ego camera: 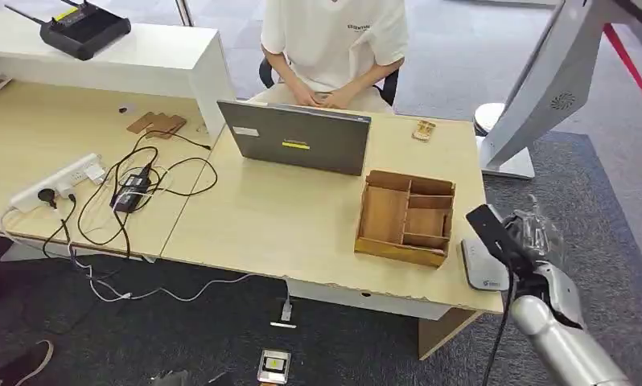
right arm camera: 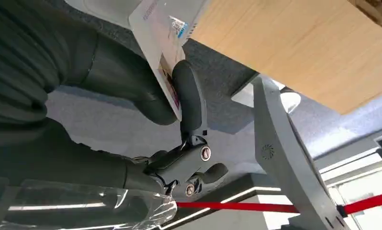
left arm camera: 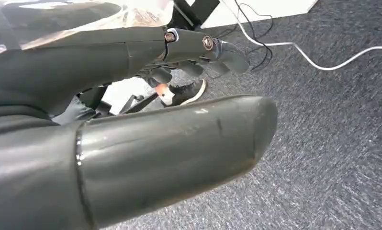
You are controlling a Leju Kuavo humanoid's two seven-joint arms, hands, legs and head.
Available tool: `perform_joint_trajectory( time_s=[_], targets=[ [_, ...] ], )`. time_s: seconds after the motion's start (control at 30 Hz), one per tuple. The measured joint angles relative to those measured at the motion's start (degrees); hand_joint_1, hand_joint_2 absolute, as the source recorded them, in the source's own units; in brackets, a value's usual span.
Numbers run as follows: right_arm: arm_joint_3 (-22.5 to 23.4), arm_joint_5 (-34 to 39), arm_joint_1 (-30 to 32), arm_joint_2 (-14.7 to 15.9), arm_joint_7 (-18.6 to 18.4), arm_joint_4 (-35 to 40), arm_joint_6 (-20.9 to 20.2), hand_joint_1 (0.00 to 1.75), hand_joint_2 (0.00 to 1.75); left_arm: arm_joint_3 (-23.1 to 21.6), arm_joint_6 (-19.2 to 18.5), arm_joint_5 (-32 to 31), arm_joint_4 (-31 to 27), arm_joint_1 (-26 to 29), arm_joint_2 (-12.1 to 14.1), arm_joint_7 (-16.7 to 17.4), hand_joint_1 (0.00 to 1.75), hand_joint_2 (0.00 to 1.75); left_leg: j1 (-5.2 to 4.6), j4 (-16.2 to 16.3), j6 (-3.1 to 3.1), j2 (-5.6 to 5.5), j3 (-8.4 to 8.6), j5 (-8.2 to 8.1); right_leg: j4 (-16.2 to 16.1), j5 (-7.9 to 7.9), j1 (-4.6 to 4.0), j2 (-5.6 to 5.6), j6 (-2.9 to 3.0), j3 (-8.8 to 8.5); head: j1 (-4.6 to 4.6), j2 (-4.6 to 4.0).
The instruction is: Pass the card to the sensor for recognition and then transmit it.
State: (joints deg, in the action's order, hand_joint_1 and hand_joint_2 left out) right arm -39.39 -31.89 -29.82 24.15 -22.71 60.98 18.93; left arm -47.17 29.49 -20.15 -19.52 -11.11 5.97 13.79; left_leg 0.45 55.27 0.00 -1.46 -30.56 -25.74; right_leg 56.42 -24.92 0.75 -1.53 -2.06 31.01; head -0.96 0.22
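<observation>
My right hand (ego camera: 537,243) is at the desk's front right corner and pinches a card (ego camera: 489,228) between thumb and a finger. The card is held tilted just above a small white sensor (ego camera: 482,270) lying on that corner. In the right wrist view the card (right arm camera: 159,50) shows its printed face, clamped by a dark finger (right arm camera: 190,98), with the sensor's white edge (right arm camera: 110,6) behind it. My left hand (left arm camera: 151,129) hangs over grey carpet, fingers stretched out with nothing in them.
A wooden compartment box (ego camera: 405,215) stands just left of the sensor. Behind it are a grey laptop (ego camera: 298,138) and a seated person (ego camera: 334,40). A white stand (ego camera: 543,80) rises right of the desk. Cables and a power strip (ego camera: 56,183) cover the left side.
</observation>
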Motion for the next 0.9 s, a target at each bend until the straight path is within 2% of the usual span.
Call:
perform_joint_trajectory(
  time_s=[0.9],
  targets=[
    [0.1,2.4,0.8,-2.3,2.5,-8.5,0.9,1.75,1.75,0.0,0.1,0.3,0.0,0.0,0.0,0.4,0.0,0.0,0.0,0.0,0.01,0.01,0.11,0.01,0.0,0.01,0.0,0.0,-0.01,-0.12,0.0,0.0]
  ],
)
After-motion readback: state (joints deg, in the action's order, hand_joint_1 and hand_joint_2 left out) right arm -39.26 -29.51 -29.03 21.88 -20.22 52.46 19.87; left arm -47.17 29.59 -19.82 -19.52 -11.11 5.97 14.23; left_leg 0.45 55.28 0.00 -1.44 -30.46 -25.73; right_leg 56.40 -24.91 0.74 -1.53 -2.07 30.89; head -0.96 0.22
